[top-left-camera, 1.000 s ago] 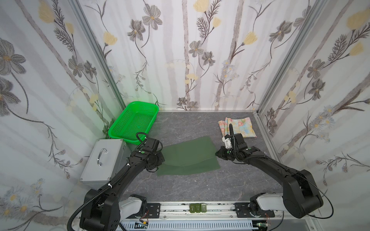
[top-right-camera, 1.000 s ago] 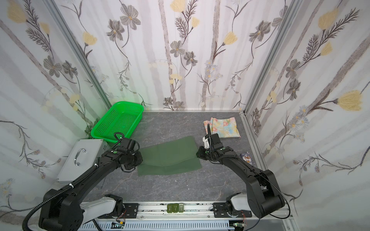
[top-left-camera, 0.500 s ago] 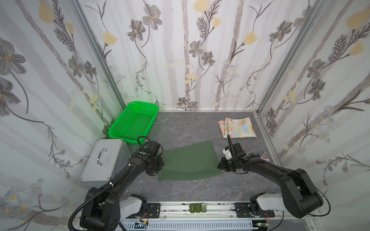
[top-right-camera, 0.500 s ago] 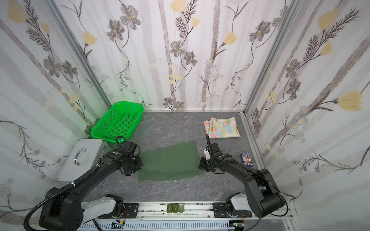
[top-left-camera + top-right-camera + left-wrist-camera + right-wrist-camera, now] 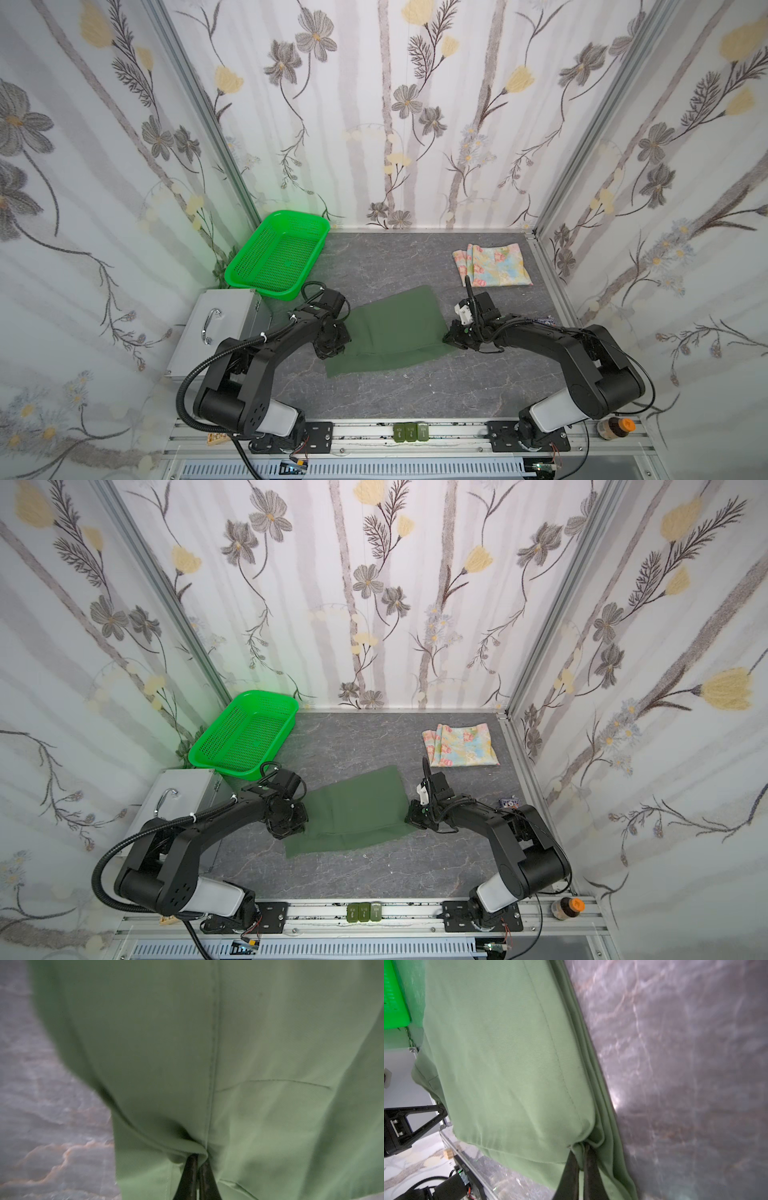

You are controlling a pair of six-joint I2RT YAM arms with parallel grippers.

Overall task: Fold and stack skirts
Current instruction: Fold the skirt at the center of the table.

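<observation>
— Grey marbled tabletop, flowered walls. Where is the dark green skirt?
— Mid-table, partly folded, its upper layer stretched between both arms.
— And the grippers?
— Left gripper pinches one edge, right gripper the opposite edge, jaws clamped on cloth.
— The floral skirt?
— Folded, back right corner, well apart.

Grey marbled table boxed in by flowered wallpaper walls. A bright green mesh basket sits at ten o'clock, just beyond a silver case with a handle at nine o'clock. A small blue item lies at three o'clock. An orange-capped bottle stands at five o'clock, on the front rail.
</observation>
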